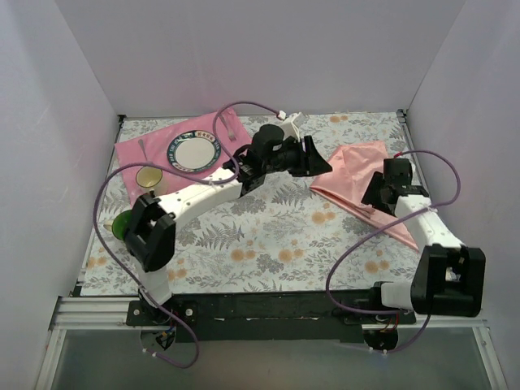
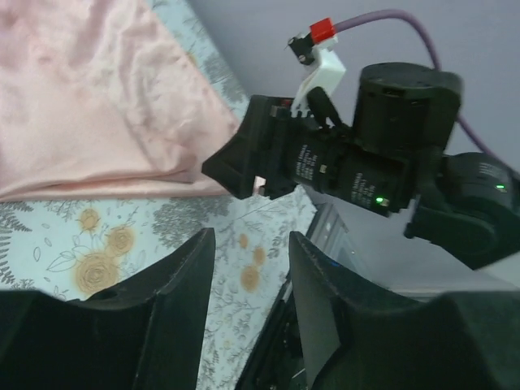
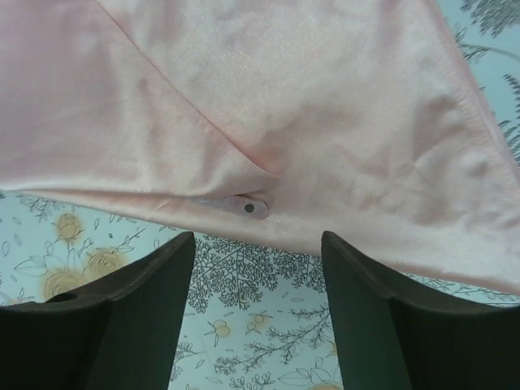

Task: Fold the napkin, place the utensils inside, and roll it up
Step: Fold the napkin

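Observation:
The pale salmon napkin (image 1: 357, 180) lies folded on the right of the floral tablecloth; it also shows in the left wrist view (image 2: 97, 106) and the right wrist view (image 3: 284, 97). A pale utensil handle end with a hole (image 3: 248, 206) pokes out from under its folded edge. My left gripper (image 1: 315, 156) is open and empty, hovering just left of the napkin (image 2: 252, 268). My right gripper (image 1: 380, 193) is open and empty above the napkin's near edge, jaws either side of the handle end (image 3: 258, 260). The right gripper's black body (image 2: 268, 158) shows in the left wrist view.
A hot-pink mat (image 1: 134, 154) at the back left carries a blue-rimmed plate (image 1: 194, 151), a cream cup (image 1: 149, 177) and thin pale utensils (image 1: 230, 122). A green cup (image 1: 122, 223) stands by the left arm. White walls enclose the table.

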You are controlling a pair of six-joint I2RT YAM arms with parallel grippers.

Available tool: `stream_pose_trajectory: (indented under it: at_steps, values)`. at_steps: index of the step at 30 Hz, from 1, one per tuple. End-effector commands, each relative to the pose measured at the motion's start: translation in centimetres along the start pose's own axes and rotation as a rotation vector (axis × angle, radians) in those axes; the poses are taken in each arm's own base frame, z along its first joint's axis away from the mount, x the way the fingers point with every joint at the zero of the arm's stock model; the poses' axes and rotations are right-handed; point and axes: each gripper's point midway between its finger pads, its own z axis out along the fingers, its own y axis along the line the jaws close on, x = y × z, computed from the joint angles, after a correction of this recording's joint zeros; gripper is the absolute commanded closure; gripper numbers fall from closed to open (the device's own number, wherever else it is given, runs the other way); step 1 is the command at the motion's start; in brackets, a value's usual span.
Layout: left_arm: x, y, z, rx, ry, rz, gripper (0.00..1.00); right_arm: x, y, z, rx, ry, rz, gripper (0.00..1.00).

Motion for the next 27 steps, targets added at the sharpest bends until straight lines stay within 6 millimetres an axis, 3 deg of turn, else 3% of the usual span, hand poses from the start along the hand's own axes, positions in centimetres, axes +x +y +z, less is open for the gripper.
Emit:
stream_pose_trajectory:
  at_steps: [1, 4, 6, 9, 14, 21, 26, 27]
  values:
    - [-2.4, -4.8, -5.5, 0.057, -0.082, 0.060, 0.57, -2.0, -2.1, -3.8, 0.067, -0.117, 0.148, 0.14]
    - [-1.1, -4.7, -7.6, 0.050, -0.077, 0.037, 0.54, -2.1, -5.2, -4.5, 0.170, -0.156, 0.295, 0.07]
    - [-1.3, -6.2, -9.7, 0.082, -0.104, 0.046, 0.51, -1.8, -8.3, -4.5, 0.250, -0.165, 0.412, 0.03]
    - [-0.8, -6.8, -12.1, 0.093, -0.127, 0.057, 0.46, -0.1, -12.3, -3.7, 0.327, -0.152, 0.569, 0.03]
    - [0.4, -6.3, -13.6, 0.079, -0.120, 0.062, 0.40, 3.4, -16.3, -1.4, 0.372, -0.136, 0.735, 0.08]
    - [1.1, -5.9, -13.9, 0.072, -0.110, 0.052, 0.39, 6.1, -18.2, 0.2, 0.356, -0.151, 0.860, 0.16]
    - [1.1, -5.8, -13.4, 0.076, -0.096, 0.049, 0.39, 6.9, -19.5, 0.4, 0.387, -0.173, 0.879, 0.20]
    - [1.2, -5.8, -13.3, 0.076, -0.091, 0.046, 0.39, 7.3, -19.5, 0.7, 0.382, -0.176, 0.882, 0.25]
